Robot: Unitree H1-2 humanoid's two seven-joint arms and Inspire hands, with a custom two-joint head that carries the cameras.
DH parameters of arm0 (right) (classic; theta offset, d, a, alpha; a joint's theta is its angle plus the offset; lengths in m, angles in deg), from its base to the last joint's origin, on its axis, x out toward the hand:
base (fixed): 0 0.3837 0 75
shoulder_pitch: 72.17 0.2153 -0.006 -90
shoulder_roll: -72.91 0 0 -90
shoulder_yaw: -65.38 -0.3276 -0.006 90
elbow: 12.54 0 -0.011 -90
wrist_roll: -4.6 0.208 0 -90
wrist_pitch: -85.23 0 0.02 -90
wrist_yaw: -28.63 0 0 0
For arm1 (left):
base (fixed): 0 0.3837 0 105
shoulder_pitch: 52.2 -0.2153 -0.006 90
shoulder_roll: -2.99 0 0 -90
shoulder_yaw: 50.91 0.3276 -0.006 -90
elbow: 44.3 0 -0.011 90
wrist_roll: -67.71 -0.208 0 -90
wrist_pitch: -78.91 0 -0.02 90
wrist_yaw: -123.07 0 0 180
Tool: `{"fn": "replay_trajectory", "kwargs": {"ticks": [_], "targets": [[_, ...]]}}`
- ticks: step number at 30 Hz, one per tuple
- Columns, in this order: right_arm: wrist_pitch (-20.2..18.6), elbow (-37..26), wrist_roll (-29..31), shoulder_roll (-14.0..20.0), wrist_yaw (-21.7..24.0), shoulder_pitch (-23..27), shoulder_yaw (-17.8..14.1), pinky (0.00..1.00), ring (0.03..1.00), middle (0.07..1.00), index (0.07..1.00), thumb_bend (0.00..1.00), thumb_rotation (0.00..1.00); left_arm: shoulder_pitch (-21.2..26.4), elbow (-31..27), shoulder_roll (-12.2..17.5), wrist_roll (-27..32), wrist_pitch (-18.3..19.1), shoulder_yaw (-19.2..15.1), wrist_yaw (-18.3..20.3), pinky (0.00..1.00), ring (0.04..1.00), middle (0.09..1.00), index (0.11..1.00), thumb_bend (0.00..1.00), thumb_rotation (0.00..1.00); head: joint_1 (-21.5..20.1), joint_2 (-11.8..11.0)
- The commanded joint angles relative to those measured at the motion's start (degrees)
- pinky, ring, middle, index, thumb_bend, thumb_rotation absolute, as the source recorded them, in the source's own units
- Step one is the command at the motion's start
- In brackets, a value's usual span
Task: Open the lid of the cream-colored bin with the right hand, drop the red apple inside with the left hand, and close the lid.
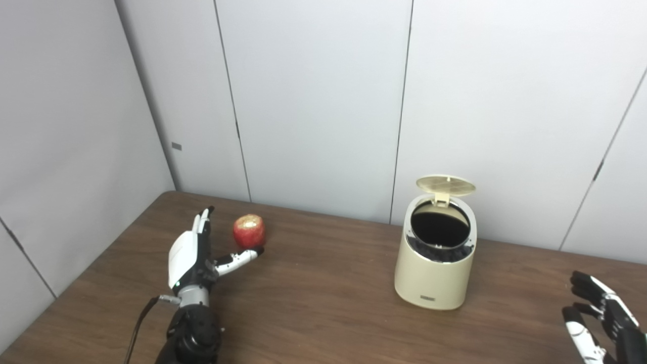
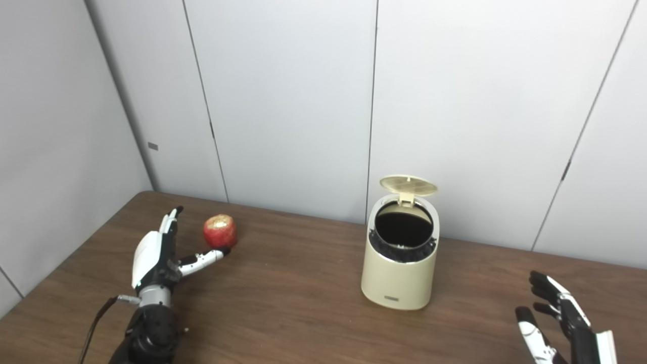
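White and black, the left hand (image 1: pixel 194 255) stands spread on its edge, its fingers (image 1: pixel 203 222) reaching toward twelve o'clock and its thumb (image 1: pixel 241 258) splayed to about two o'clock, the tip at or just under the near side of the red apple (image 1: pixel 248 231). Nothing is gripped; whether the thumb truly touches the fruit I cannot tell. The apple sits on the brown wooden table (image 1: pixel 323 298), at one o'clock from the palm and inside the open crook of fingers and thumb.

It looks firm, round and glossy, light enough for this hand but apt to roll or slip, so the hold should probably wrap its widest girth, fingers on the far side and thumb opposite, rather than pinching the top.

Farther out, at three o'clock from the apple and well apart, stands the cream-colored bin (image 1: pixel 434 268), its lid (image 1: pixel 446 185) already swung up on the rear hinge and the dark mouth exposed. The right hand (image 1: pixel 599 316) hovers low at about four o'clock from the bin, well clear of it, fingers apart and holding nothing.
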Motion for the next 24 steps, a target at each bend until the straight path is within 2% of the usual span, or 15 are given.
{"fn": "replay_trajectory", "kwargs": {"ticks": [1,6,9,15,18,21,24], "targets": [[2.88,3.88,-0.87,1.28,-0.13,-2.21,-0.49,0.66,0.76,0.777,0.765,0.32,0.84,2.74,0.77,2.07,-0.8,-0.67,0.14,-1.93,0.8,0.949,1.0,0.993,1.0,0.43,-0.01,-0.05],[2.69,4.07,-0.48,1.06,-0.02,-2.19,-0.57,0.66,0.765,0.78,0.765,0.37,0.87,3.56,4.22,2.58,-0.62,0.03,0.64,-2.7,0.84,0.966,1.0,0.979,1.0,0.42,0.39,-0.38],[2.65,3.97,-0.47,0.88,0.01,-2.19,-0.54,0.66,0.769,0.781,0.763,0.4,0.89,4.08,5.73,3.02,-0.12,0.0,1.09,-2.5,0.81,0.955,1.0,0.976,1.0,0.4,0.23,-0.51],[2.92,3.99,-0.55,0.72,-0.06,-2.1,-0.43,0.65,0.763,0.778,0.764,0.4,0.89,5.57,8.18,3.95,1.17,0.98,2.3,-0.53,0.8,0.935,0.989,0.957,1.0,0.41,-0.15,-0.64],[2.85,3.87,-1.25,0.57,-0.51,-2.2,-0.41,0.63,0.76,0.777,0.764,0.4,0.89,6.95,10.33,3.89,2.19,0.77,2.19,-0.58,0.74,0.889,0.951,0.917,1.0,0.41,-0.3,-0.76],[3.04,3.92,-2.33,0.49,-1.17,-2.23,-0.43,0.61,0.746,0.769,0.756,0.4,0.9,8.4,12.68,3.53,4.41,-1.34,1.43,-1.01,0.61,0.767,0.834,0.86,1.0,0.38,-0.52,-0.76],[2.44,3.54,-1.74,0.3,-0.78,-2.38,-0.53,0.61,0.746,0.769,0.756,0.42,0.91,9.27,13.8,3.39,6.36,-2.58,1.41,-0.63,0.59,0.751,0.818,0.855,1.0,0.4,-0.75,-0.77]]}}
